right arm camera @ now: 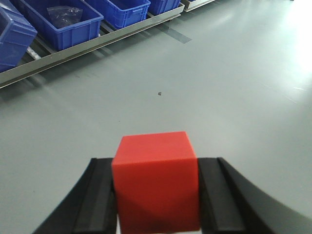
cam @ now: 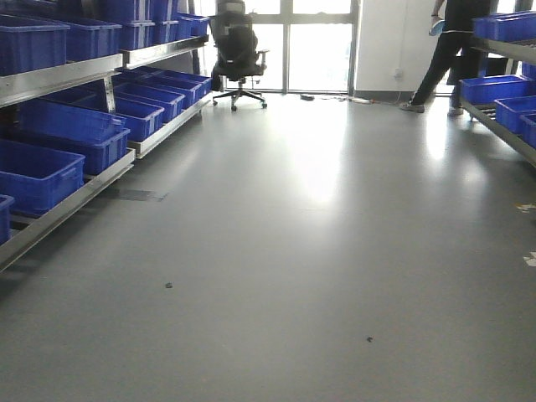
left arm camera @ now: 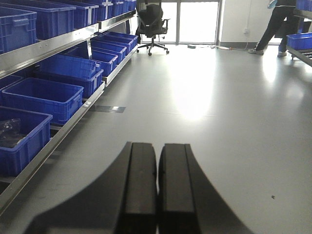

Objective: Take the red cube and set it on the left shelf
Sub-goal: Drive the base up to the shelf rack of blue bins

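Observation:
The red cube (right arm camera: pixel 157 183) sits between the two black fingers of my right gripper (right arm camera: pixel 157 168), which is shut on it and holds it above the grey floor. My left gripper (left arm camera: pixel 157 168) is shut and empty, its fingers pressed together over the floor. The left shelf (cam: pixel 63 209) is a steel rack with a flat front rail and dark blue bins (cam: pixel 38 176), along the left wall. It also shows in the left wrist view (left arm camera: pixel 53 141) and at the top left of the right wrist view (right arm camera: pixel 92 46). Neither gripper shows in the front view.
A black office chair (cam: pixel 237 52) stands at the far end by the windows. A person in dark clothes (cam: pixel 448 50) stands at the far right. A second rack with blue bins (cam: pixel 502 100) runs along the right wall. Grey floor (cam: pixel 318 251) lies between the racks.

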